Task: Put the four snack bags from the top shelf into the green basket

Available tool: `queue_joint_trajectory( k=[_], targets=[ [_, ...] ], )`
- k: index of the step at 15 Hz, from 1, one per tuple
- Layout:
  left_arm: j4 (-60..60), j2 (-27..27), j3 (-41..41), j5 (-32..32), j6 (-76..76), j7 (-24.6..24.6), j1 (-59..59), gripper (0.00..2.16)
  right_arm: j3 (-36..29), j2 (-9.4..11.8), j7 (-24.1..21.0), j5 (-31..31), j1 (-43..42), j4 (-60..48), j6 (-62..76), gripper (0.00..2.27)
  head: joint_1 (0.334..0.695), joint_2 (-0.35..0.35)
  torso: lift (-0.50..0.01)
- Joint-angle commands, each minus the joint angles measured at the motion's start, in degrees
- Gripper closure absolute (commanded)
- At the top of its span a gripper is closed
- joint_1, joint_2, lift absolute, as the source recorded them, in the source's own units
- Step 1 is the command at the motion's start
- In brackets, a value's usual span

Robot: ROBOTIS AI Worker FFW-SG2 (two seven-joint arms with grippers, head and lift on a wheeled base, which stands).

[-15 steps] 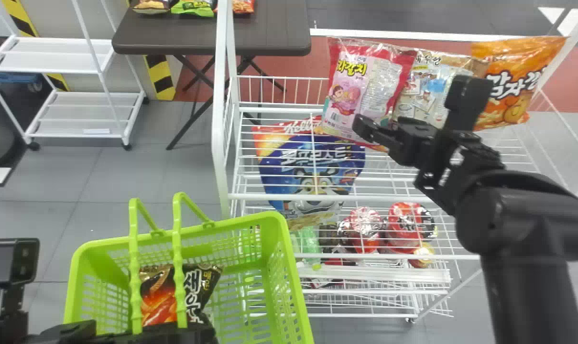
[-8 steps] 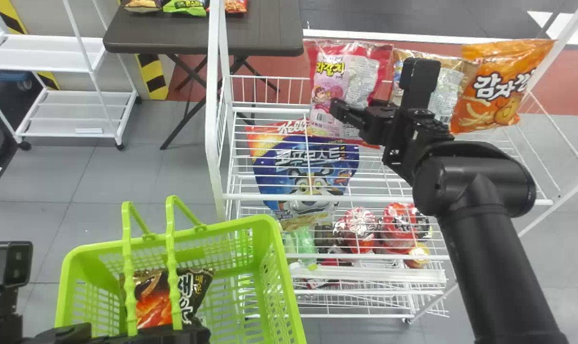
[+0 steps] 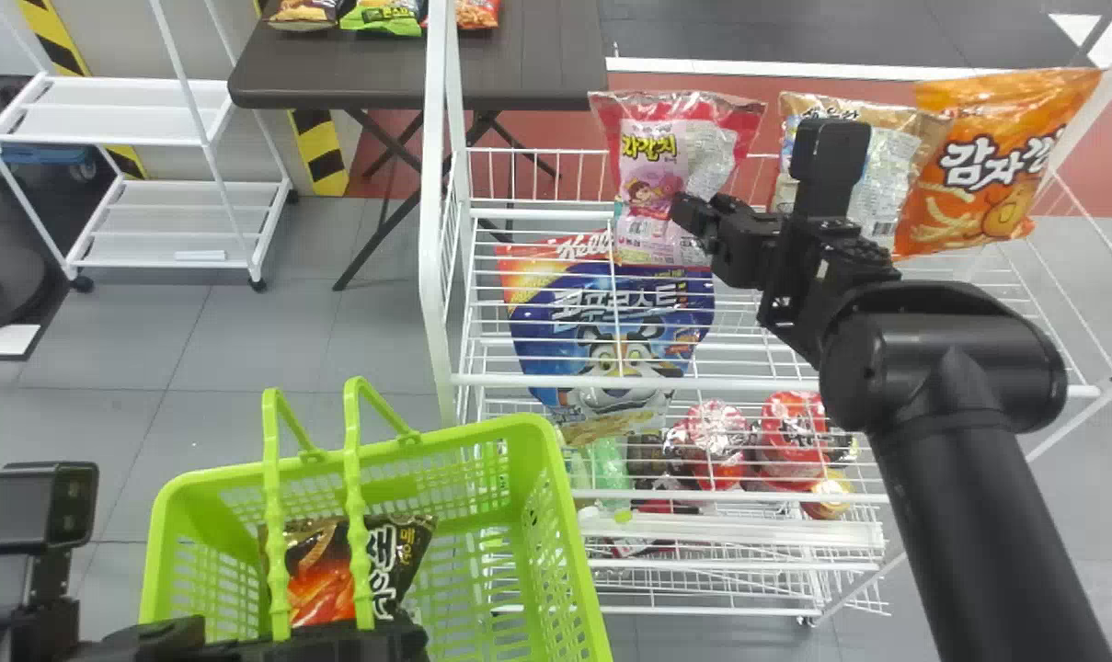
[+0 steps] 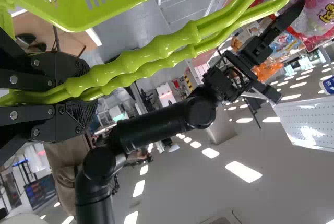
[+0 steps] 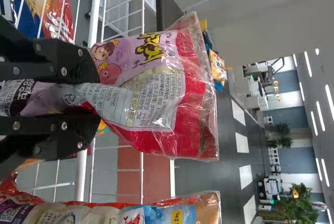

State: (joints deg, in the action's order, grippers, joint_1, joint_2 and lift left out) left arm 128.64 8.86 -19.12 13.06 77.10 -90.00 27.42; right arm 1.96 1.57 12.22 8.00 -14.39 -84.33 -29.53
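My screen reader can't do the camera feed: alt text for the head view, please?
The right end effector grips a pink bag above the top shelf; a tan bag and an orange bag stand to its right. At lower left, the left end effector holds the green basket by its handles, one dark bag inside.

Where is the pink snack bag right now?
In the head view, the pink snack bag is at the left part of the top shelf, held by the right gripper, with the tan snack bag to its right.

All three views share the pink bag [image 3: 646,175]: head looking down, right wrist near, left wrist farther.
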Motion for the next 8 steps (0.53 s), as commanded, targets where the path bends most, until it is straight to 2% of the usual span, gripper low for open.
queue_joint_trajectory(
  k=[1, 5, 8],
  targets=[
    [-0.1, 0.0, -0.2, 0.0, 0.0, -0.6, 0.0, 2.15, -0.6, 0.1, 0.0, 0.6, 3.9, -6.5, -0.5, 2.25, 0.695, -0.023, 0.0],
    [-0.8, 0.0, -0.3, -0.1, 0.0, -0.6, -0.4, 2.15, -4.9, 0.0, 0.0, 4.9, 16.2, -26.9, -8.1, 2.25, 0.695, -0.043, 0.0],
    [-1.4, 0.0, -0.2, -0.1, 0.0, -0.6, -1.0, 2.15, -5.3, -0.1, -0.4, 7.1, 27.8, -43.4, -16.1, 2.25, 0.695, -0.051, 0.0]
  ],
)
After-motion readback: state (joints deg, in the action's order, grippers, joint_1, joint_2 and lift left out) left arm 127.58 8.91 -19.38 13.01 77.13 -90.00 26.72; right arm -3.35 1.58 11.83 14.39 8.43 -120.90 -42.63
